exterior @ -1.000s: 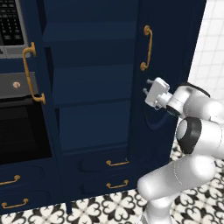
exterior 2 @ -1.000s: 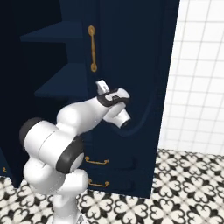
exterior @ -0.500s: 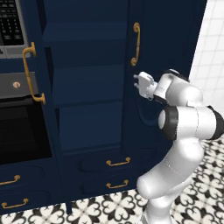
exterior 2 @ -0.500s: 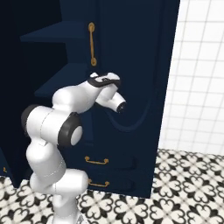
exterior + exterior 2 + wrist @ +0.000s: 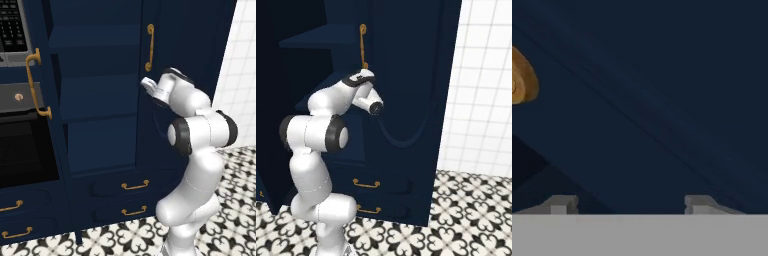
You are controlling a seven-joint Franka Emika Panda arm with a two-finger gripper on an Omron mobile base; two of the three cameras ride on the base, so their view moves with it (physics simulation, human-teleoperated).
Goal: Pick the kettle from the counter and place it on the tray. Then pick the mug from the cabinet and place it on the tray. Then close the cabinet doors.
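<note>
Late stage, probably: gripper point(image 5: 146, 83) presses the right cabinet door point(image 5: 187, 55) toward shut, jaws wide, holding nothing. Left door point(image 5: 42, 90) stands open; shelves look bare.

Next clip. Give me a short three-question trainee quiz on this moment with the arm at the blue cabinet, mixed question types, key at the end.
1. True or false: the claw is clamped on the brass handle of the right cabinet door.
2. Multiple choice: in the left base view, the left cabinet door is A) swung open, with the inner shelves in sight, B) flush shut, C) missing.
3. Fill in: below the shelves the cabinet has two ____ with brass handles.

Key
1. False: the claw's jaws stand apart and hold nothing; it faces the door panel below the handle.
2. A
3. drawers
</note>
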